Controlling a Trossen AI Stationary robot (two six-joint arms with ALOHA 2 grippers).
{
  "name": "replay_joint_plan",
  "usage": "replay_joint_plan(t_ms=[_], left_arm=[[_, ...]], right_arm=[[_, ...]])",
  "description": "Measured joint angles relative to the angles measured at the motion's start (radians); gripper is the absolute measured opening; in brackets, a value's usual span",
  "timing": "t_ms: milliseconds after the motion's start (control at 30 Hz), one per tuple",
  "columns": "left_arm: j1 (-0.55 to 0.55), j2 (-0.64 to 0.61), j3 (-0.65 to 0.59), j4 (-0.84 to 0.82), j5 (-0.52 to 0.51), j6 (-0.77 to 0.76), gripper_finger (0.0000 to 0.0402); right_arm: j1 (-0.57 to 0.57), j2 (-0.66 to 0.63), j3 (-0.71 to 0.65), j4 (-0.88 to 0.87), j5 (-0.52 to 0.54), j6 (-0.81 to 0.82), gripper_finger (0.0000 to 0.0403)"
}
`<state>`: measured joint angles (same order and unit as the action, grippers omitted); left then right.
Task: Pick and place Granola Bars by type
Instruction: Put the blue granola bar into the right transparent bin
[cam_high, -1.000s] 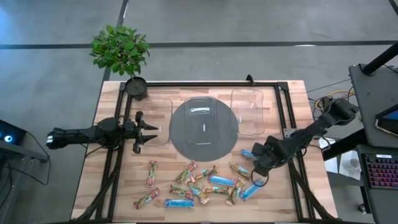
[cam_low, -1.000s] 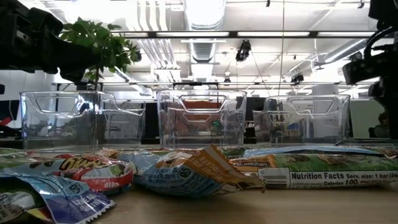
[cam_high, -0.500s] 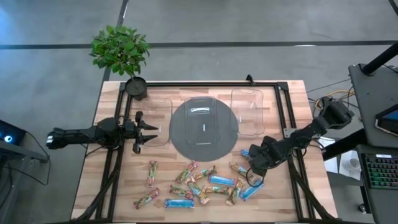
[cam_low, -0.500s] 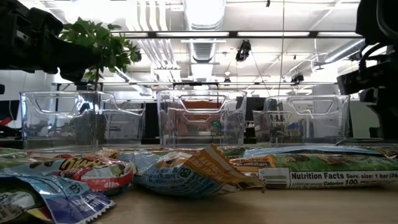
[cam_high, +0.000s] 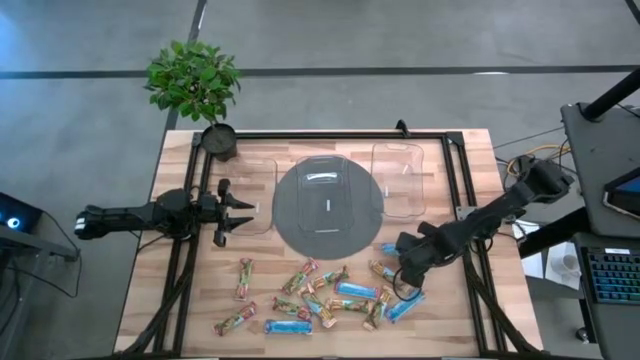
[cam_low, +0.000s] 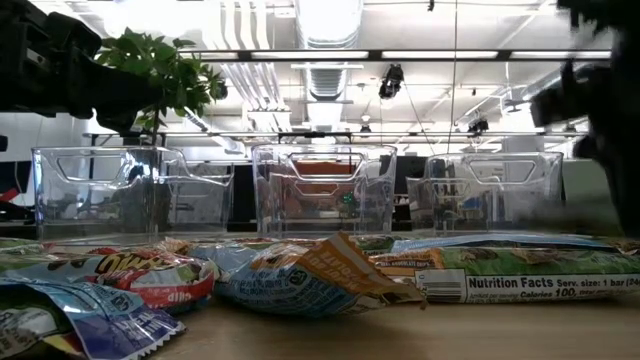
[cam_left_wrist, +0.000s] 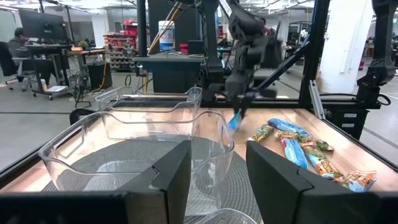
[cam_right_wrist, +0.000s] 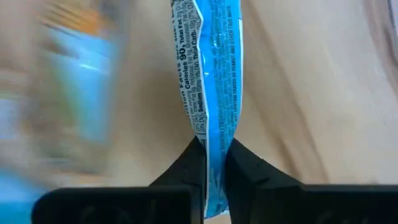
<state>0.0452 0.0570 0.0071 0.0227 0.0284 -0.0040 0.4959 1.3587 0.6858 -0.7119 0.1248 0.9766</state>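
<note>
Several granola bars, some blue and some green, orange and tan, lie scattered on the near half of the wooden table. My right gripper stands over the right end of the pile, shut on a blue bar, which also shows in the left wrist view. My left gripper waits open at the left, at the rim of the left clear bin, with nothing between its fingers. My right gripper pinches the blue bar by one end between its two fingers. The fingers point down from above, and the bar lies across them. The bar sticks out sideways from the fingers; whether its free end clears the table, I cannot tell.
A clear middle bin stands on a round grey mat, and a clear right bin is beside it. A potted plant stands at the far left corner. Black rails run along the table's sides.
My right gripper has moved toward the table's left and near edges to the blue bar at the pile's right end and has shut on it. The bar, which lay flat on the table, now sticks out sideways from the fingers.
</note>
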Motion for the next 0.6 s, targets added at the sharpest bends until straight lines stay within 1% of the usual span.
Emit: replay_joint_plan(t_ms=[100, 167, 233, 300, 367, 433, 533, 600], left_arm=[[0.000, 0.000, 0.000, 0.000, 0.000, 0.000, 0.0138], [0.000, 0.000, 0.000, 0.000, 0.000, 0.000, 0.0138], [0.000, 0.000, 0.000, 0.000, 0.000, 0.000, 0.0138], [0.000, 0.000, 0.000, 0.000, 0.000, 0.000, 0.0138], [0.000, 0.000, 0.000, 0.000, 0.000, 0.000, 0.0138], [0.000, 0.000, 0.000, 0.000, 0.000, 0.000, 0.0138], [0.000, 0.000, 0.000, 0.000, 0.000, 0.000, 0.0138], [0.000, 0.000, 0.000, 0.000, 0.000, 0.000, 0.0138]], right_arm=[[0.000, -0.083, 0.059, 0.002, 0.008, 0.011, 0.0028], [-0.010, -0.150, 0.097, 0.015, 0.053, 0.041, 0.0030], [-0.036, -0.229, 0.128, 0.023, 0.148, 0.119, 0.0030], [-0.086, -0.304, 0.135, 0.019, 0.271, 0.259, 0.0030], [-0.163, -0.363, 0.120, 0.009, 0.352, 0.402, 0.0033], [-0.257, -0.411, 0.088, 0.008, 0.369, 0.456, 0.0040], [-0.400, -0.431, 0.043, 0.009, 0.319, 0.397, 0.0062], [-0.490, -0.424, 0.020, 0.005, 0.283, 0.363, 0.0085]])
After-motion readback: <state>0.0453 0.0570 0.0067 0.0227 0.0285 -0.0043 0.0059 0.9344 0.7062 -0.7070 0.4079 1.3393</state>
